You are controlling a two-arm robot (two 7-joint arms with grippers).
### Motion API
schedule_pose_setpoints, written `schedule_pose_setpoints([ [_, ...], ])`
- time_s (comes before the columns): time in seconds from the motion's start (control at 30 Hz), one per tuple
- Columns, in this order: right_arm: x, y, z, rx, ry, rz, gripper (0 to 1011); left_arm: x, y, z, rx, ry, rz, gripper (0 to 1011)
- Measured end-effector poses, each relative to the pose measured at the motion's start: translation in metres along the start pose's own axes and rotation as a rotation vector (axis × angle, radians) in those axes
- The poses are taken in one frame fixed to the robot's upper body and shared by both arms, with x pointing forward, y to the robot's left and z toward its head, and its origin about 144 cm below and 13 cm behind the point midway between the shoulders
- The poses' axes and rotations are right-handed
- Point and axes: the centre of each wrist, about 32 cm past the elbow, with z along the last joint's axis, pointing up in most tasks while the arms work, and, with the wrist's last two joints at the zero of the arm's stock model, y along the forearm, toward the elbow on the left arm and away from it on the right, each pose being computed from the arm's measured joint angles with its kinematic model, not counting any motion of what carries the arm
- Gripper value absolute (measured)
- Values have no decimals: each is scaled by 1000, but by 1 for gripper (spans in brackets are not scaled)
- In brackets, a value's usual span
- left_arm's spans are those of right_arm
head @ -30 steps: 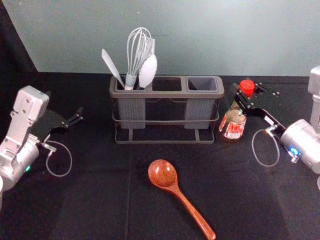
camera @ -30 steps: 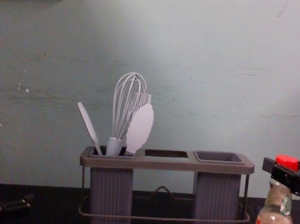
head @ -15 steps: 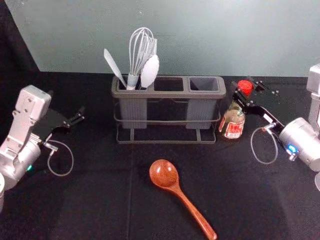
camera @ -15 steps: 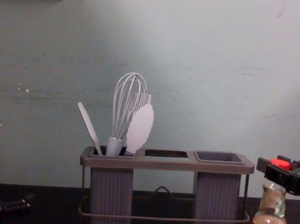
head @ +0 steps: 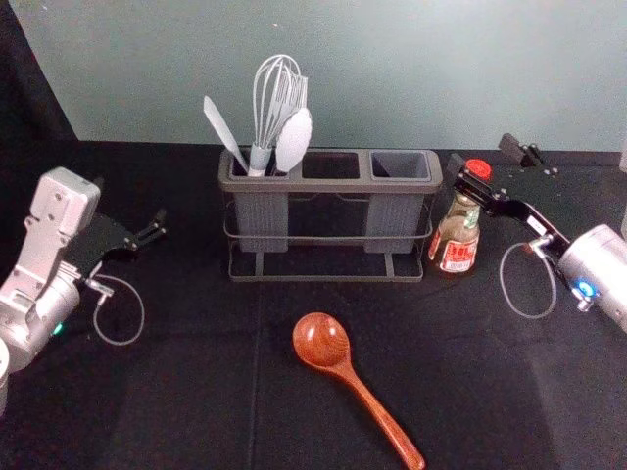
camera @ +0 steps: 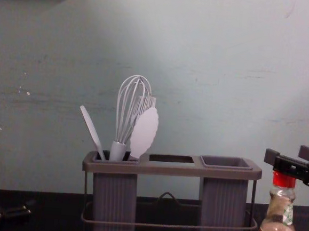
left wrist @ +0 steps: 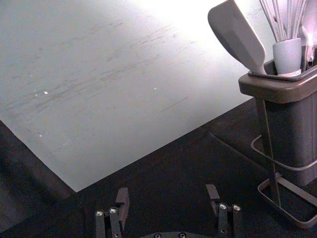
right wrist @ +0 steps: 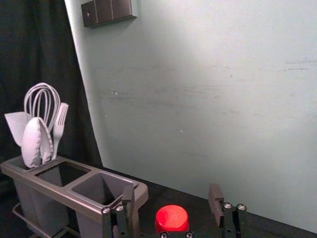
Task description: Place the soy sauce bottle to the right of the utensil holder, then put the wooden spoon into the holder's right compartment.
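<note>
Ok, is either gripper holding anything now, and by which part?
Nothing is held: the right gripper is open by the cap of the soy sauce bottle; the left gripper is open too.

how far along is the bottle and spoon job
The bottle looks placed, standing right of the holder. Nothing is in hand: the right hand hangs open at the cap, the left hand open off the holder's left. Left to do: the spoon, lying on the table, into the right compartment.
</note>
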Motion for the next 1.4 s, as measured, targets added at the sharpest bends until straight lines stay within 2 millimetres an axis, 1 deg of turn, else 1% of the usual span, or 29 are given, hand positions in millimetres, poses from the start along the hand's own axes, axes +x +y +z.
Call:
schedule_pose_setpoints([
  [0.03, -1, -3, 2, 0, -4, -1, 967, 0, 0, 0, 0, 0, 0, 1011],
  [0.07, -1, -3, 2, 0, -4, -1, 967, 0, 0, 0, 0, 0, 0, 1011],
  [0.1, -5, -8, 6, 0, -10, -1, 997, 0, 0, 0, 0, 0, 0, 1011],
  [0.13, -5, -8, 6, 0, -10, -1, 1002, 0, 0, 0, 0, 0, 0, 1011],
  [0.23, -12, -15, 12, -1, -17, -3, 1000, 0, 0, 0, 0, 0, 0, 1011],
  [0.33, -24, -24, 18, -4, -29, 9, 1000, 0, 0, 0, 0, 0, 0, 1011],
  [0.43, -32, -29, 21, -11, -33, 18, 1000, 0, 0, 0, 0, 0, 0, 1011],
  [0.53, -48, -36, 21, -32, -29, 31, 1002, 0, 0, 0, 0, 0, 0, 1011],
  [0.57, -48, -36, 21, -32, -29, 31, 1000, 0, 0, 0, 0, 0, 0, 1011],
  [0.6, -55, -37, 20, -39, -27, 39, 1000, 0, 0, 0, 0, 0, 0, 1011],
  [0.77, -75, -43, 15, -67, -22, 69, 1002, 0, 0, 0, 0, 0, 0, 1011],
  [0.87, -92, -46, 7, -90, -10, 99, 1002, 0, 0, 0, 0, 0, 0, 1011],
  [0.9, -92, -46, 7, -90, -10, 99, 1002, 0, 0, 0, 0, 0, 0, 1011],
  [0.97, -104, -48, 1, -106, -2, 120, 1000, 0, 0, 0, 0, 0, 0, 1011],
  [1.2, -128, -47, -15, -145, 0, 164, 1000, 0, 0, 0, 0, 0, 0, 1011],
  [1.4, -138, -46, -24, -162, -13, 163, 1000, 0, 0, 0, 0, 0, 0, 1011],
])
